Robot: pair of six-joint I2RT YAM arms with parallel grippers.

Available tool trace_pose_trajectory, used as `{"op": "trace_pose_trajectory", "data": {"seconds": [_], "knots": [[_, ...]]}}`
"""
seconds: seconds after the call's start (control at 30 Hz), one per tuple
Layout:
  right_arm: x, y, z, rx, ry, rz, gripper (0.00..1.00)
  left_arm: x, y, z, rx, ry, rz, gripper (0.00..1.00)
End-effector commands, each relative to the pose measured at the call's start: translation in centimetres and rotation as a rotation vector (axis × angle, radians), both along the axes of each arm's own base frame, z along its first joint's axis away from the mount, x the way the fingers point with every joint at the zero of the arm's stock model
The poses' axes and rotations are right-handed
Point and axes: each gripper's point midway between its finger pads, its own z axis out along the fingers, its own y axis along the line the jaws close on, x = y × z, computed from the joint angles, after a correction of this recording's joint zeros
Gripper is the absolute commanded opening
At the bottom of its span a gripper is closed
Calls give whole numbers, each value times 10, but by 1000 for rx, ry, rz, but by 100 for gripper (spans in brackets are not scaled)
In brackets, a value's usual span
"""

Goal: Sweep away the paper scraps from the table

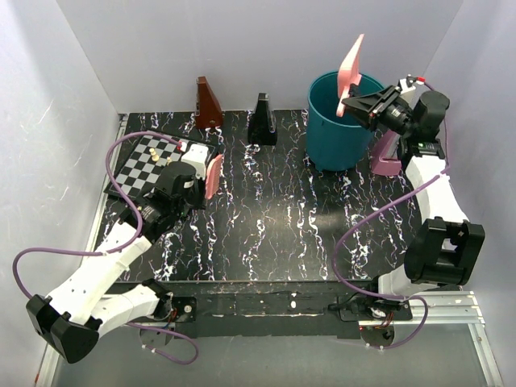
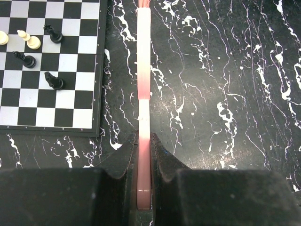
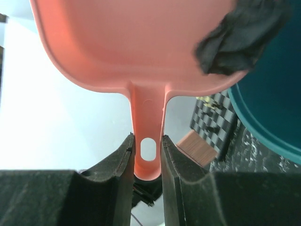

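While white walls (image 1: 242,48) box the black surface (image 1: 282,218), left fingers (image 2: 123,162) grip brush (image 2: 144,70), right fingers (image 3: 120,162) dustpan (image 3: 131,42); dark scrap (image 3: 240,37) cropped.

You have nothing legible here: no text, label, brand, number or sign can be read in any of the 3 views.
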Motion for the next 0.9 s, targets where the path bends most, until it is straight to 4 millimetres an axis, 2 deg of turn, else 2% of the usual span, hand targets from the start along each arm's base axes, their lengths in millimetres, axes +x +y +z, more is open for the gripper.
{"op": "trace_pose_trajectory", "data": {"seconds": [0.0,0.23,0.57,0.63,0.87], "knots": [[-19,-10,78,209,-264,15,1,1,-5,5,-23,-15,-14,0],[-19,-17,82,350,-273,7,1,3,-6,3,-14,-6,-18,0],[-16,-19,50,439,-211,35,1,3,-7,0,-12,2,-22,0],[-16,-17,50,425,-218,57,1,3,-7,0,-11,1,-22,0],[-32,-1,71,265,-305,157,1,3,-7,0,-10,2,-22,0]]}}
